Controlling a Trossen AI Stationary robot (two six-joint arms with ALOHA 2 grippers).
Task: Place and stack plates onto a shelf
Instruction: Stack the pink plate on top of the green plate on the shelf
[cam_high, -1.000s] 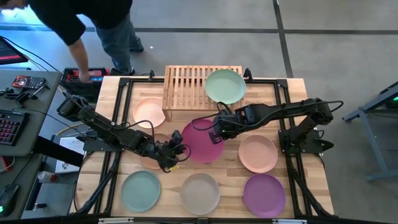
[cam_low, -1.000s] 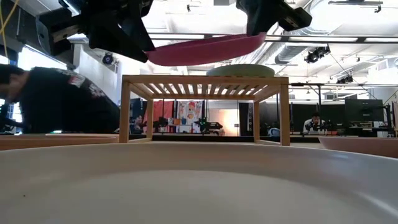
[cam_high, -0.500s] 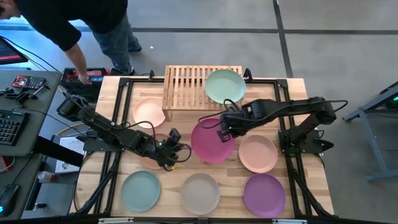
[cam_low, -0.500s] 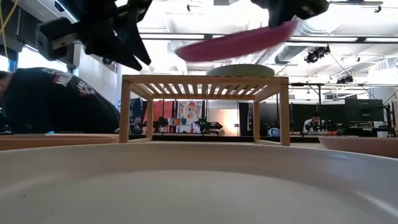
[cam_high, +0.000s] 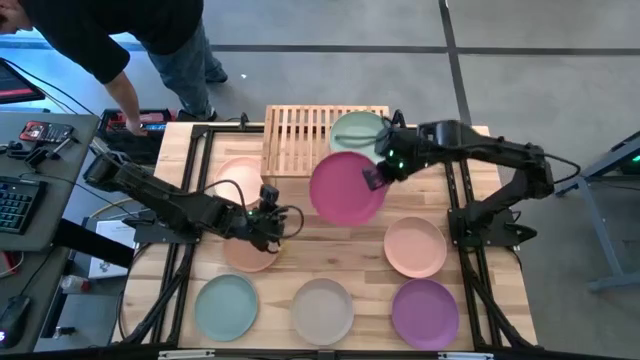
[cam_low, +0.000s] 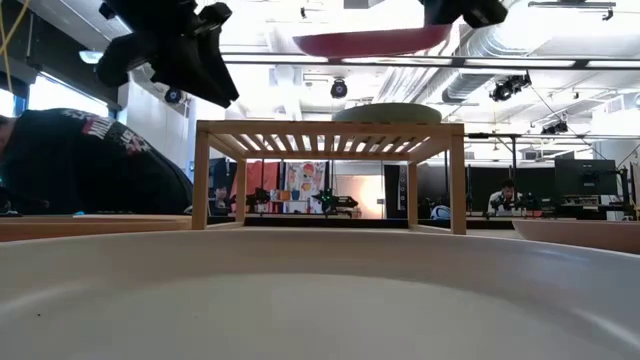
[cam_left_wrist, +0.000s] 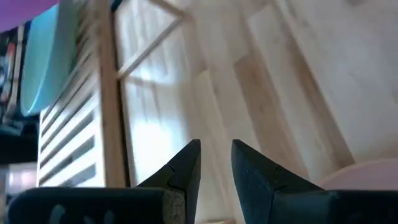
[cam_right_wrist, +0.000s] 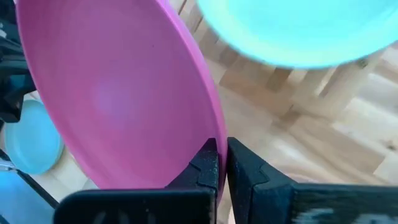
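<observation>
One plate is in transit: our right tool (cam_high: 372, 178) is clamped on the rim of the magenta plate (cam_high: 347, 187), carrying it in the air just in front of the shelf (cam_high: 300, 135), partly over the mint plate (cam_high: 358, 132) that already sits on the slats. Our left tool (cam_high: 268, 217) hangs with its fingers (cam_left_wrist: 186, 168) a narrow gap apart and holding nothing, above the tan plate (cam_high: 248, 252) on the tabletop (cam_high: 500, 290). We judge the job barely begun: one plate shelved, one on its way, and the pale pink (cam_high: 232, 172), peach (cam_high: 415, 246), sage green (cam_high: 226, 305), beige (cam_high: 322, 310) and purple (cam_high: 425, 313) plates not yet lifted. Since a second ago the magenta plate has travelled from mid-tabletop up toward the shelf, and our left tool has pulled back from it.
</observation>
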